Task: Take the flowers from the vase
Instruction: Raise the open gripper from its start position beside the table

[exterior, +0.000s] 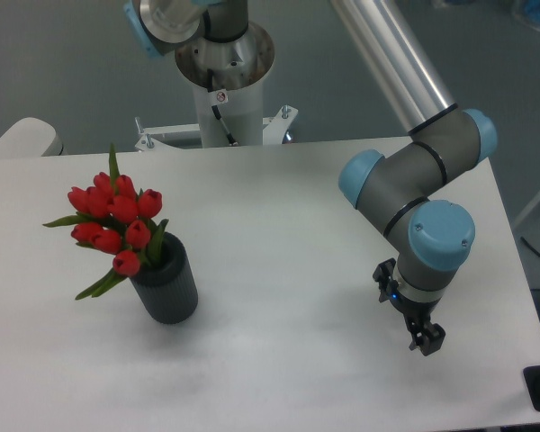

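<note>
The one camera looks down at a white table [279, 216]. On the left side stands the vase [166, 288], a short dark tube with fine ridges. It stands a little tilted in the picture. The flowers [112, 220] are still inside it — red buds bunched close, with green leaves poking out to the sides and one leaf pointing up. The bunch leans up and to the left, away from the arm, so the stems go into the mouth of the vase at a slant.

Far over on the right side is the arm [423, 189], grey with blue caps on its joints. It bends down so that the gripper [426, 340] hangs near the table's front right edge, well apart from the vase. The gripper points down and holds nothing. It is small and dark here, but its fingers are spread apart.

The job has not really begun, I think. The arm would need to cross the table and take the bunch low down, by the stems — the buds look soft and easy to crush.
</note>
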You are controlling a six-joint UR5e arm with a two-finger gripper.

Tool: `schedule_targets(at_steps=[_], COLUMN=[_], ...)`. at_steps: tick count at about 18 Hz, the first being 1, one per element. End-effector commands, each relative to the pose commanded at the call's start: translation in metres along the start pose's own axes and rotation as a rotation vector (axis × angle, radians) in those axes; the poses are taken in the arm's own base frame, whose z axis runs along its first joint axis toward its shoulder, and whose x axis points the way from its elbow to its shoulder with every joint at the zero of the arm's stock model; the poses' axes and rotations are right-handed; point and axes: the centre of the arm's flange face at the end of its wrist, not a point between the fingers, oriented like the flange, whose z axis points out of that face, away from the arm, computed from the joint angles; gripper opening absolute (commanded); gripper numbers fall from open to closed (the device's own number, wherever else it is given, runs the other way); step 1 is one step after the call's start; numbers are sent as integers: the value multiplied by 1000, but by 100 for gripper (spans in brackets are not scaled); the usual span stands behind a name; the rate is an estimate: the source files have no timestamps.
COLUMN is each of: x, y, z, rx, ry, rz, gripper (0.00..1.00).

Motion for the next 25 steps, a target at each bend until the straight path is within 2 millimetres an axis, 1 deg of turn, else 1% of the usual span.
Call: schedule_targets(at_steps=[6, 10, 13, 14, 16, 18, 20, 21, 24, 25], x=[2, 7, 17, 21, 32, 51, 68, 76, 103, 112], y=[0, 0, -2, -3, -3, -2, -5, -9, -30, -37], z=[2, 0, 2, -4, -11, -19, -26, -31, -47, -47], rx=[1, 16, 22, 35, 92, 151, 198, 229, 386, 436], ry=[5, 14, 32, 28, 28, 41, 47, 44, 26, 28], rz=[3, -16, -15, -16, -28, -42, -50, -53, -62, -68], gripper=[100, 100, 100, 100, 100, 100, 100, 100, 100, 100])
